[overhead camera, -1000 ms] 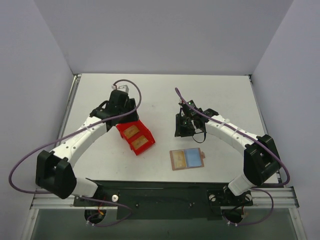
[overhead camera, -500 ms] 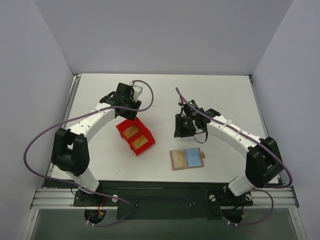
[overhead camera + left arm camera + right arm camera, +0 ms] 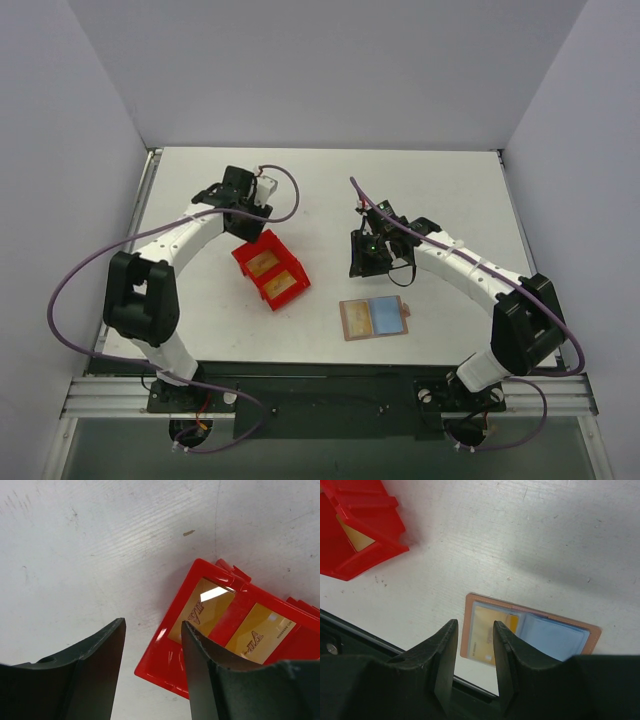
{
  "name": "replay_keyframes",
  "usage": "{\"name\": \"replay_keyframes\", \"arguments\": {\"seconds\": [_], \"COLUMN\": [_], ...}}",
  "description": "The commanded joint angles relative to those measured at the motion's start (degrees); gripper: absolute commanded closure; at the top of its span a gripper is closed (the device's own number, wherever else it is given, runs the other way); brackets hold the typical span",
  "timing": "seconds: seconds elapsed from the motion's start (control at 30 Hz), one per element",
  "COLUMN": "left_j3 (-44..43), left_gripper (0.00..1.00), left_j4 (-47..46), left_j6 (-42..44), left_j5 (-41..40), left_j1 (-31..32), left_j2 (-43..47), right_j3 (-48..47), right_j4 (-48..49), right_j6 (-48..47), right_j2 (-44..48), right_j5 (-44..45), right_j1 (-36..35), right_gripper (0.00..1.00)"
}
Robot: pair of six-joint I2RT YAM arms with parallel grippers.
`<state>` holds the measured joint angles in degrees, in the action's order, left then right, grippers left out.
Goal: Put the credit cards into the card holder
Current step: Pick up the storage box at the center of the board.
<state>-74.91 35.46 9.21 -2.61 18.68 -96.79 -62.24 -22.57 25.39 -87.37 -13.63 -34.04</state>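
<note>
Two gold credit cards lie in the two compartments of a red bin (image 3: 271, 270), one (image 3: 262, 262) behind the other (image 3: 283, 287). They also show in the left wrist view (image 3: 207, 610) (image 3: 260, 632). The card holder (image 3: 374, 318) lies open, tan on the left and light blue on the right. In the right wrist view a gold card (image 3: 485, 630) sits in its left pocket. My left gripper (image 3: 247, 212) is open and empty above the table, behind the bin's far corner (image 3: 170, 660). My right gripper (image 3: 368, 256) is open and empty above the table behind the card holder (image 3: 550, 637).
The red bin also shows at the top left of the right wrist view (image 3: 365, 510). The black rail at the table's front edge (image 3: 330, 400) runs just in front of the card holder. Grey walls close the table on three sides.
My left arm has turned and lowered the left gripper and moved it slightly left. The right arm has hardly moved.
</note>
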Motion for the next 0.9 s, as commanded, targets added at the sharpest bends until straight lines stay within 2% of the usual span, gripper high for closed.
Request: {"name": "replay_keyframes", "arguments": {"seconds": [0.0,0.23,0.37,0.87], "left_j3": [-1.9,-2.6,-3.6,-6.5], "left_gripper": [0.41,0.43,0.47,0.72], "left_j4": [1.9,2.7,3.6,6.6], "left_j6": [0.4,-0.4,-1.6,-6.7], "left_j5": [4.4,4.8,3.6,3.9], "left_j1": [-0.1,-0.6,-1.1,-1.9], "left_j2": [-2.2,-5.0,-6.2,-7.0], "right_j3": [-0.1,0.3,0.3,0.6], "right_j4": [-2.0,-1.9,-1.9,-1.3], "right_j6": [-0.9,-1.0,-1.0,-0.8], "right_j2": [2.0,2.0,1.9,1.9], "right_j5": [-0.5,-0.1,-0.1,-0.3], "right_j1": [0.4,0.3,0.5,0.6], "right_gripper": [0.69,0.69,0.69,0.7]}}
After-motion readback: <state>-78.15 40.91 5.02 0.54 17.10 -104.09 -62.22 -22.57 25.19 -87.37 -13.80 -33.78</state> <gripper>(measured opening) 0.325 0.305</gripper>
